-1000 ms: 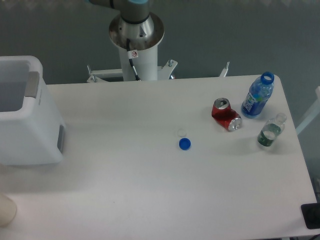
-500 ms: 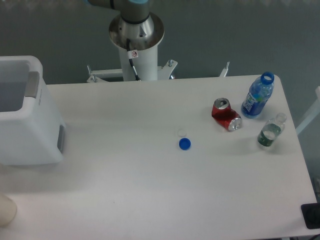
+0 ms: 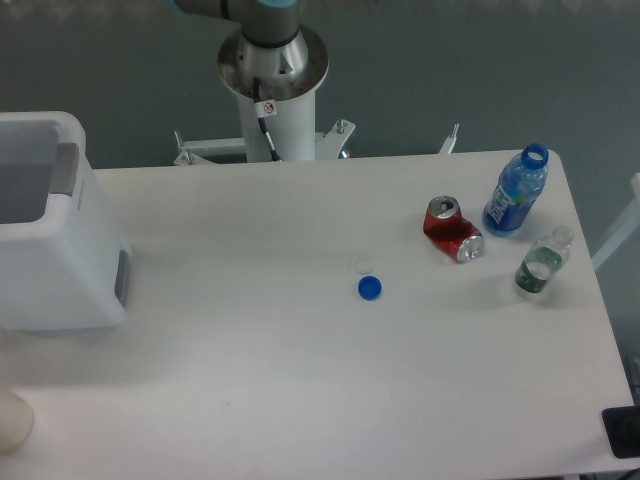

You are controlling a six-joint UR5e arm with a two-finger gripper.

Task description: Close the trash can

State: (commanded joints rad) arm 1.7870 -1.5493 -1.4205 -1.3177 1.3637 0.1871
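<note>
The trash can [image 3: 60, 260] is a large white boxy bin at the table's left edge, partly cut off by the frame. Its top stands open, showing a grey interior, with a grey tab [image 3: 64, 168] at the rim and a grey patch [image 3: 122, 277] on its right side. Only the arm's base column [image 3: 272, 90] shows at the back of the table; the gripper is out of view.
A crushed red soda can [image 3: 452, 229] lies at the right, beside an open blue bottle [image 3: 516, 192] and a small clear bottle [image 3: 541, 262]. A blue cap [image 3: 370, 289] and a clear cap [image 3: 363, 265] lie mid-table. A beige object [image 3: 12, 420] sits at the lower left corner.
</note>
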